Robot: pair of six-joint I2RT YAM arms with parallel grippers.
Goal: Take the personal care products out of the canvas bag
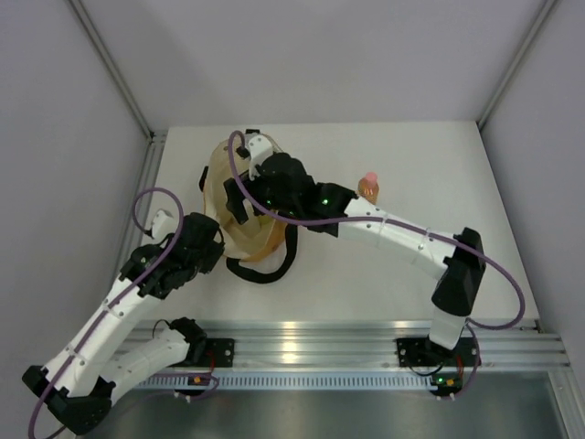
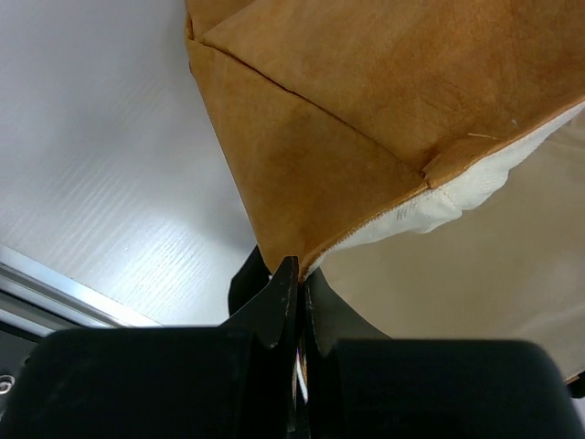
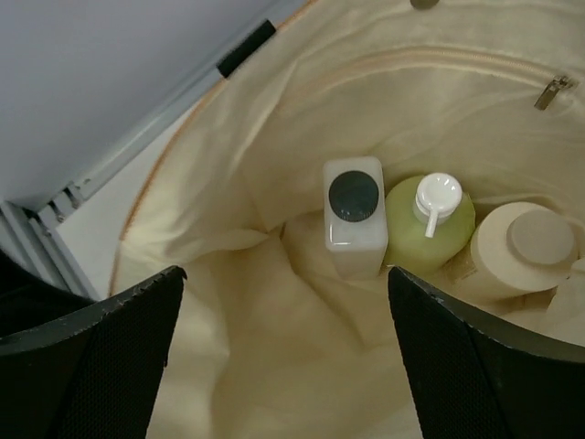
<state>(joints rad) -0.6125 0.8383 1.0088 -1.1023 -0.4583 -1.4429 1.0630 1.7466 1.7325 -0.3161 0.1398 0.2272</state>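
The mustard-tan canvas bag (image 1: pixel 239 218) stands open at table centre-left. My left gripper (image 2: pixel 300 274) is shut on the bag's rim (image 2: pixel 366 224), pinching the tan fabric and cream lining. My right gripper (image 3: pixel 285 302) is open and hangs over the bag's mouth, above the cream lining. Inside stand the whitish bottle with black cap (image 3: pixel 355 215), the yellow-green bottle with white cap (image 3: pixel 430 224) and the cream jar (image 3: pixel 526 249), side by side beyond my fingertips. The amber bottle with pink cap (image 1: pixel 368 187) stands on the table right of the bag.
Black loop handles (image 1: pixel 270 265) lie on the table in front of the bag. A zipper pull (image 3: pixel 553 91) hangs on the inner wall. Grey enclosure walls (image 1: pixel 73 137) surround the white table (image 1: pixel 384 274), with an aluminium rail (image 1: pixel 311 343) at the near edge.
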